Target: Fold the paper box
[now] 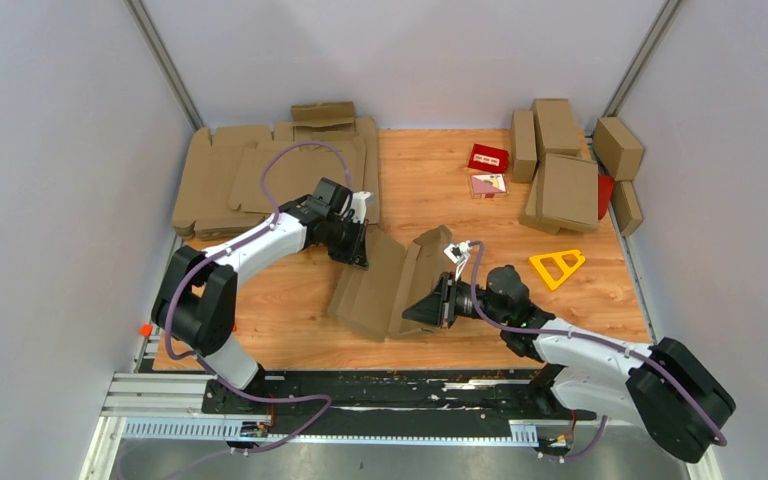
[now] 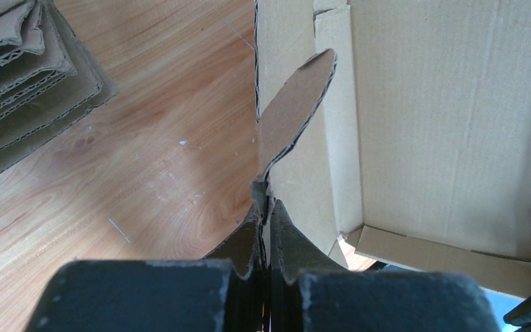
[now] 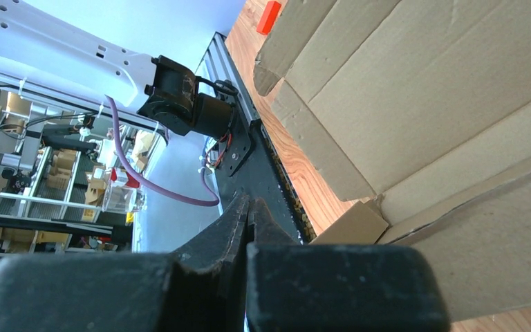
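The paper box (image 1: 385, 285) is a plain brown, partly folded blank in the middle of the wooden table, with its panels tilted up. My left gripper (image 1: 357, 246) is at the box's far left corner. In the left wrist view it (image 2: 265, 197) is shut on the edge of a rounded cardboard tab (image 2: 297, 104) of the box (image 2: 449, 117). My right gripper (image 1: 428, 306) is at the box's right side, touching or nearly touching the raised wall. In the right wrist view it (image 3: 247, 206) is shut with nothing between its fingers, and the box (image 3: 442, 104) fills the right half.
A thick pile of flat brown blanks (image 1: 260, 175) lies at the back left. Several folded brown boxes (image 1: 565, 170) stand at the back right. A small red carton (image 1: 488, 157), a small card (image 1: 488, 184) and a yellow triangle (image 1: 557, 266) lie right of centre.
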Robot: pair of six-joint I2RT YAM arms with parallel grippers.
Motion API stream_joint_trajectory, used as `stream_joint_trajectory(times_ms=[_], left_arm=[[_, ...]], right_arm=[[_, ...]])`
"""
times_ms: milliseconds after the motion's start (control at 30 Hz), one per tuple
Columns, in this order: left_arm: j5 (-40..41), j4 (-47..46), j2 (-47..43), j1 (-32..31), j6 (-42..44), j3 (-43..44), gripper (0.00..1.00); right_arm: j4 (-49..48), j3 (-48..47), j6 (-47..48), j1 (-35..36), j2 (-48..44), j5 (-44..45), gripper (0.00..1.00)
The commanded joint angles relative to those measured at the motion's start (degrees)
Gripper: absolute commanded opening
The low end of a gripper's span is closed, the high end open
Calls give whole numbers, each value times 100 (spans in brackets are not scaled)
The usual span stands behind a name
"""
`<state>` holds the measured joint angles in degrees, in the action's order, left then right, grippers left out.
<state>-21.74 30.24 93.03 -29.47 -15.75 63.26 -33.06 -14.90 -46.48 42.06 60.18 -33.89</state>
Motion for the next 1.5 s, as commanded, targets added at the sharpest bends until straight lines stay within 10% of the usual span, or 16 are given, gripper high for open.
stream_joint_trajectory(times_ms=[0,733,1133,1467], left_arm=[[192,-19,74,12,231,-25,0],[-94,-175,-8,12,114,-63,0],[-1715,-1702,-444,152,-1009,-610,0],[-942,-170,-451,170,-257,236,0]], right_arm=[[-741,95,-81,65,255,70,0],[-385,-102,93,116,389,202,0],[-281,-445,241,225,579,185,0],[2842,-1501,1299,231,-521,1226,21]])
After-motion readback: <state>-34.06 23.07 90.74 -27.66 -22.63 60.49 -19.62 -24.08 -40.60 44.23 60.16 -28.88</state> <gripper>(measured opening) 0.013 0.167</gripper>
